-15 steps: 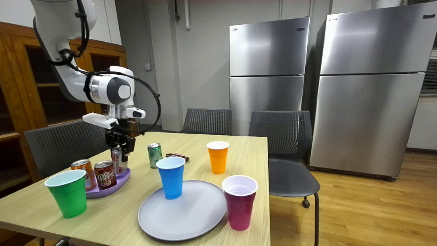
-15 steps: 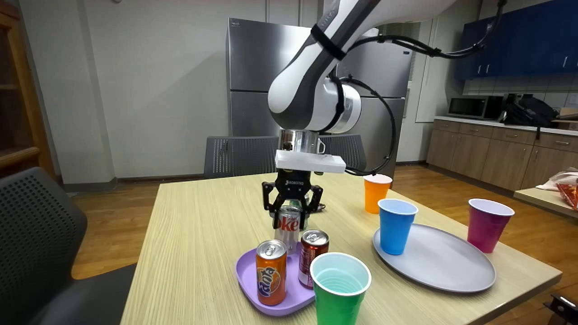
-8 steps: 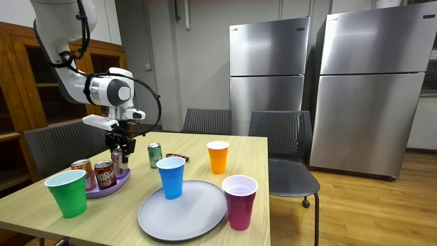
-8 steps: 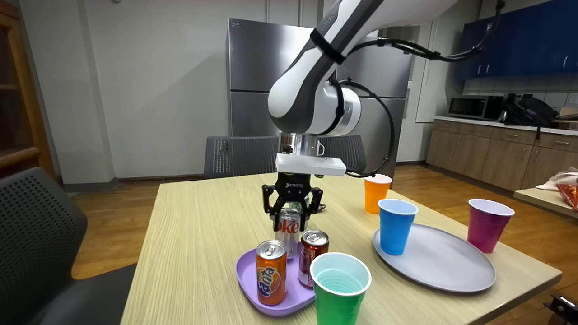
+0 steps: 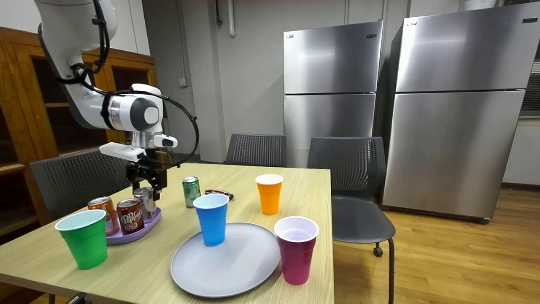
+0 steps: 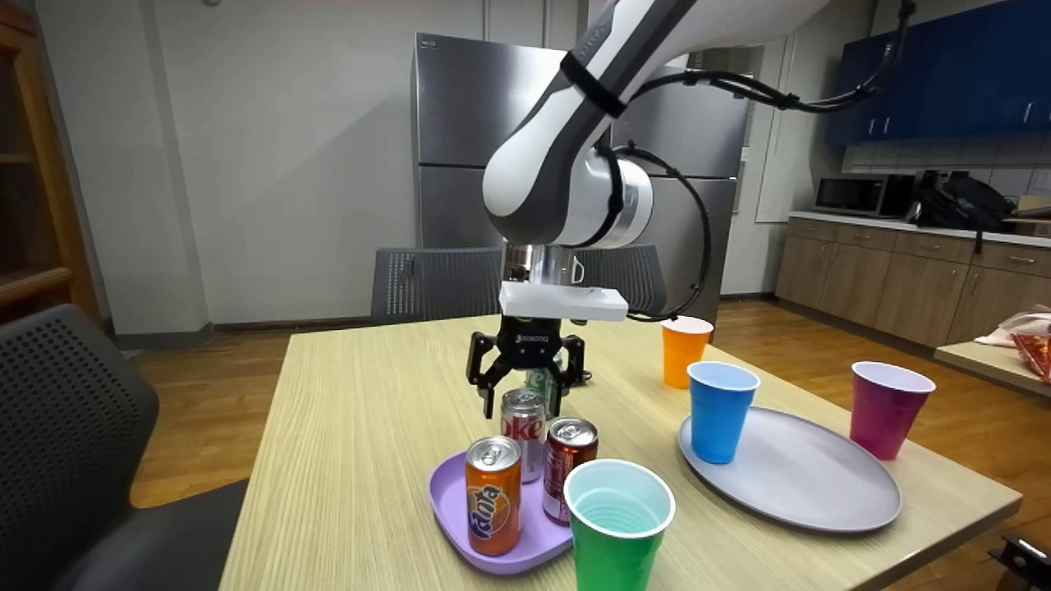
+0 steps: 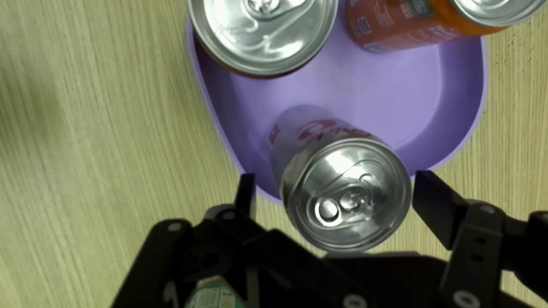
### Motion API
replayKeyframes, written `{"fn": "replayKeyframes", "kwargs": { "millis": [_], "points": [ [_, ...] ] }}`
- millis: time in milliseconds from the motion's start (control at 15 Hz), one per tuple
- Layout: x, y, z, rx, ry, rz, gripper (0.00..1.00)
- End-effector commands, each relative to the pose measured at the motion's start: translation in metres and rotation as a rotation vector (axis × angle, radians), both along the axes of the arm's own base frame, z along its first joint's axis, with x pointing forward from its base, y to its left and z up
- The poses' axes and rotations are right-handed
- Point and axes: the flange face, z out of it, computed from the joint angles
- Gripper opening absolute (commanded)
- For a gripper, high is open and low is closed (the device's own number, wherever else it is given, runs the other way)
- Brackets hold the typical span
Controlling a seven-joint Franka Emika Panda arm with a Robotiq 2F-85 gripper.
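Straddling the Coke can on the purple tray: your gripper, jaws wide apart, nothing clasped!

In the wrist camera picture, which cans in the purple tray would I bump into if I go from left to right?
Dr Pepper can → silver Coke can → orange Fanta can.
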Motion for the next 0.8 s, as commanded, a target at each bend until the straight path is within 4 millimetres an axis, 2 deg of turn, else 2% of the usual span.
{"fn": "replayKeyframes", "kwargs": {
  "millis": [0,267,733],
  "points": [
    [-0.001,0.002,0.006,-0.008,-0.023,0.037,1.0],
    [0.009,-0.005,0.015,-0.011,-0.024,-0.002,1.0],
    [0.045,-0.037,0.046,-0.032,-0.057,-0.081,1.0]
  ]
}}
